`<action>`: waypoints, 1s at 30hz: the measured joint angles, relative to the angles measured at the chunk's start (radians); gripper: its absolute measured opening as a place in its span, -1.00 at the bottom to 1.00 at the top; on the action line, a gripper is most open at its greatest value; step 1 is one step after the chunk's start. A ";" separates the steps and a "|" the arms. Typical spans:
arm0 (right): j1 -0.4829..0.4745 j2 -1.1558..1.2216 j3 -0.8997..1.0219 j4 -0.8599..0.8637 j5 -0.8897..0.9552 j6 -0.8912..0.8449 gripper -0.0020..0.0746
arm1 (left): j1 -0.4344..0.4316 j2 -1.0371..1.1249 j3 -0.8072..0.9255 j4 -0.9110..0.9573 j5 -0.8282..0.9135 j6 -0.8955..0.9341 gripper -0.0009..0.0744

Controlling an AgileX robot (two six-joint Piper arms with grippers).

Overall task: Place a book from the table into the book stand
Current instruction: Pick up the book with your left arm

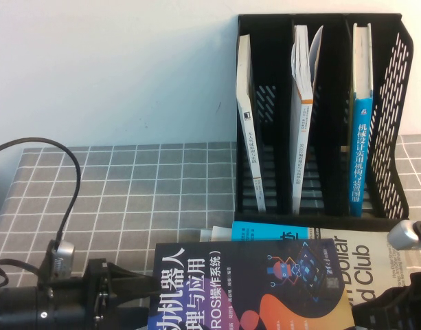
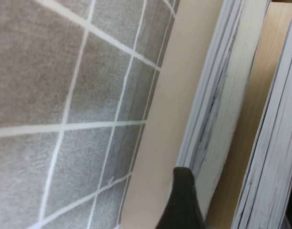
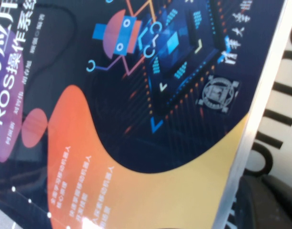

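Note:
The book (image 1: 248,285), navy with white Chinese characters, an orange swirl and a robot graphic, lies at the front of the table (image 1: 128,185), on top of a cyan and white book (image 1: 361,265). The black three-slot book stand (image 1: 320,113) stands at the back right, with one upright book in each slot. My left gripper (image 1: 131,285) is at the book's left edge; the left wrist view shows one dark finger (image 2: 184,205) against stacked page edges (image 2: 217,109). My right gripper (image 1: 395,302) is at the book's right edge, one finger (image 3: 272,200) beside the cover (image 3: 150,95).
The stand's slots hold a white book (image 1: 248,124), a white and orange book (image 1: 303,117) and a blue-spined book (image 1: 361,130). A white wall rises behind the table. A black cable (image 1: 66,185) loops over the left of the grid cloth.

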 joint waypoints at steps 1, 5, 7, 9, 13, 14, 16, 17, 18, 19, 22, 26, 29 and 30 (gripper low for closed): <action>0.000 0.000 0.000 0.000 -0.002 -0.003 -0.95 | -0.011 0.000 0.000 -0.004 0.000 0.002 0.31; 0.000 0.000 0.000 0.000 -0.002 -0.013 -0.95 | -0.080 0.000 0.000 -0.042 0.000 0.039 0.31; 0.000 0.000 0.000 0.000 -0.002 -0.013 -0.95 | -0.114 0.000 0.000 -0.075 0.000 0.057 0.31; 0.000 0.000 0.000 0.000 -0.002 -0.013 -0.95 | -0.129 0.000 0.000 -0.094 0.002 0.074 0.31; 0.000 0.000 0.000 0.000 -0.002 -0.013 -0.95 | -0.133 0.000 0.000 -0.109 0.002 0.081 0.28; 0.000 0.000 0.000 0.000 -0.002 -0.013 -0.95 | -0.133 0.000 0.000 -0.109 0.002 0.081 0.26; 0.000 0.000 0.000 0.000 -0.002 -0.013 -0.95 | -0.133 0.000 0.000 -0.110 0.002 0.081 0.20; 0.000 0.000 0.000 0.000 -0.002 -0.013 -0.95 | -0.133 0.000 0.000 -0.110 0.002 0.081 0.16; 0.000 0.000 0.000 0.000 -0.002 -0.013 -0.95 | -0.133 0.000 0.000 -0.110 0.002 0.081 0.12; 0.000 0.000 0.000 0.000 -0.002 -0.013 -0.95 | -0.133 0.001 0.000 -0.110 0.002 0.081 0.08; 0.000 0.000 0.000 0.000 -0.002 -0.017 -0.95 | -0.133 0.002 0.000 -0.110 0.000 0.081 -0.11; 0.000 0.000 0.000 0.000 -0.002 -0.019 -0.95 | -0.133 0.002 0.000 -0.108 0.004 0.104 -0.63; 0.000 0.000 0.000 0.002 -0.002 -0.021 -0.95 | -0.133 0.002 0.000 -0.110 0.011 0.110 -0.66; 0.000 0.000 0.000 0.002 -0.002 -0.032 -0.95 | -0.133 0.002 0.000 -0.110 0.011 0.112 -0.66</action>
